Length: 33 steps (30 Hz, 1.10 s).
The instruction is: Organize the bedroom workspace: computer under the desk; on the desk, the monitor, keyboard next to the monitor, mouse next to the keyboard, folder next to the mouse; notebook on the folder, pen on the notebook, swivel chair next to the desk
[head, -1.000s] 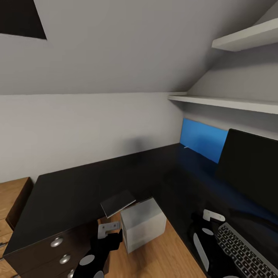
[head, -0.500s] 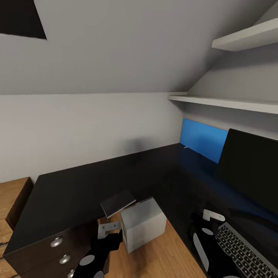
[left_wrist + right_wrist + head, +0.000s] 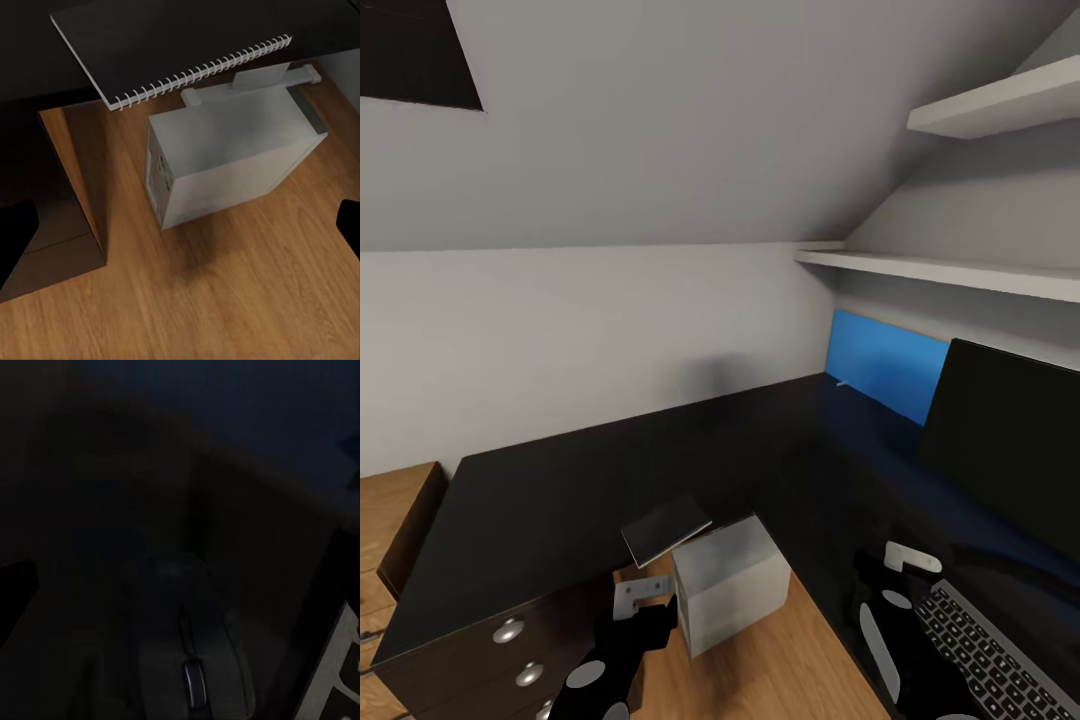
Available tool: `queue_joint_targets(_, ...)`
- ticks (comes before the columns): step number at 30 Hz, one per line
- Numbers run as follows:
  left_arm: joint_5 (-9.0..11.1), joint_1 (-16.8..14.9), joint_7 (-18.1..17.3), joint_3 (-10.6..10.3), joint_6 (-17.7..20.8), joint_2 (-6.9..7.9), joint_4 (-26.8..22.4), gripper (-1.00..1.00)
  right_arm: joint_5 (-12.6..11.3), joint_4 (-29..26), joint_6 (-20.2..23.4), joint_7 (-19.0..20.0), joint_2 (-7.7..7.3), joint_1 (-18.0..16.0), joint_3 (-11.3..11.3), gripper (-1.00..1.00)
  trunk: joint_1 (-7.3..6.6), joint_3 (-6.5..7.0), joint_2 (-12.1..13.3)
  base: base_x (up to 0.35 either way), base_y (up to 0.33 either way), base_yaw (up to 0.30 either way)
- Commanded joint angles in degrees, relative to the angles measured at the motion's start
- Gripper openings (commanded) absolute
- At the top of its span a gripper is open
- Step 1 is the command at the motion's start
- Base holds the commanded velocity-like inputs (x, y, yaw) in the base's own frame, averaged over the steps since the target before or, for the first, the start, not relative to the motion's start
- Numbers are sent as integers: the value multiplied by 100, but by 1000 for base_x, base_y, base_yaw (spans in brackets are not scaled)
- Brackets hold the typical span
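Camera tilted slightly (things unmoved).

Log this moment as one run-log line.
left claw: open and empty, by grey-white computer tower | spiral-bound grey notebook: at desk's edge | right claw: above black mouse, state unclear | silvery keyboard, black monitor: on black desk

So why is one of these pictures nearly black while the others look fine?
Right wrist view: very dim, the black desk fills it, with the mouse faint. Left wrist view: evenly lit, the computer casting a soft shadow on the floor. Head view: bright, the desk glossy.
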Motion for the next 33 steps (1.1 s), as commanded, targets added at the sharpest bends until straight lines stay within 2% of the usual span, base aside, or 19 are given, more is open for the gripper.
queue_joint_targets(1, 58, -5, 55, -8, 10, 1, -7, 100, -27, -14, 26, -12, 3, -3, -5, 100, 0, -7, -4, 0, 0, 0)
queue_joint_targets(12, 59, -5, 50, -8, 19, 1, 9, 100, -45, -242, 16, -28, 40, -3, -4, 100, 0, -7, -4, 0, 0, 0)
queue_joint_targets(17, 47, -5, 43, -8, 14, -7, 271, 100, -45, -434, 24, -52, 227, -1, 110, 100, 0, -7, -4, 0, 0, 98)
queue_joint_targets(23, 53, -7, 35, -8, 1, -3, 518, 100, -42, -456, 27, -60, 294, 6, 242, 100, 0, -7, -4, 0, 0, 252)
queue_joint_targets(25, 49, -6, 35, -4, -19, 8, 925, 100, -42, -457, 30, -60, 300, 6, 280, 100, 0, -7, -4, 0, 0, 275)
queue_joint_targets(27, 41, -7, 28, 1, -100, 14, 1642, 100, -43, -454, 33, -64, 304, 6, 323, 100, 0, -7, -4, 0, 0, 277)
queue_joint_targets(29, 36, -6, 20, 7, -360, 21, 2222, 100, -43, -452, 33, -67, 317, 6, 351, 100, 0, -7, -4, 0, 0, 278)
queue_joint_targets(31, 30, -6, 10, 42, -1055, 41, 2925, 100, -40, -450, 34, -68, 373, 6, 385, 100, 0, -7, -4, 0, 0, 279)
queue_joint_targets(33, 27, -6, -1, 80, -1771, 113, 3373, 100, -36, -446, 34, -69, 433, 6, 407, 100, 0, -7, -4, 0, 0, 279)
